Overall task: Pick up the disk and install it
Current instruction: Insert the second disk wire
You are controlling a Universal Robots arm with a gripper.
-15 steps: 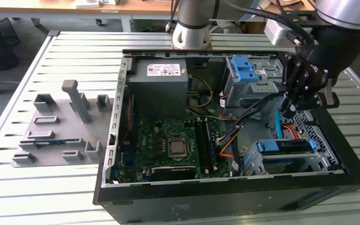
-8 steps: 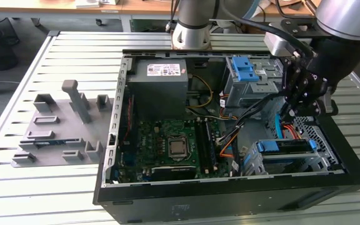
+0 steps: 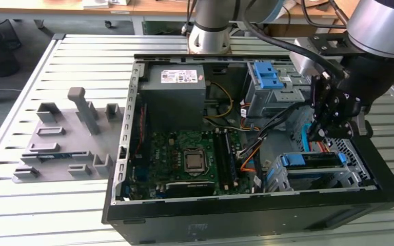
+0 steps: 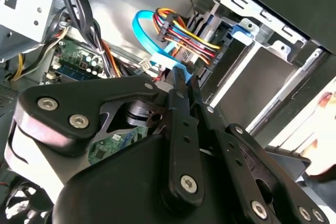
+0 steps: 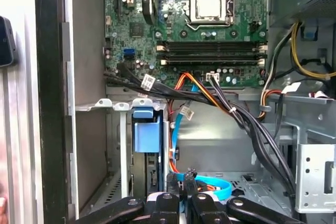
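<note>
End effector (image 4: pixel 185 80), fingers clenched on the blue cable, inside the computer case (image 3: pixel 252 215) above the seated disk (image 3: pixel 313 160)

End effector (image 4: pixel 185 80): matt black metal links w/ bright steel screws. Disk (image 3: pixel 315 160) carrier: smooth blue plastic. Case (image 3: pixel 252 225): matt black outside, dull grey sheet metal inside. Worktop (image 3: pixel 19 205): ribbed pale metal slats.

Gripper (image 4: pixel 185 80) fingers closed on the blue cable (image 4: pixel 144 32) inside the case. Multicolour wire bundle (image 4: pixel 181 32) plugs in just beyond. Green circuit board (image 4: pixel 76 61) off to one side.
</note>
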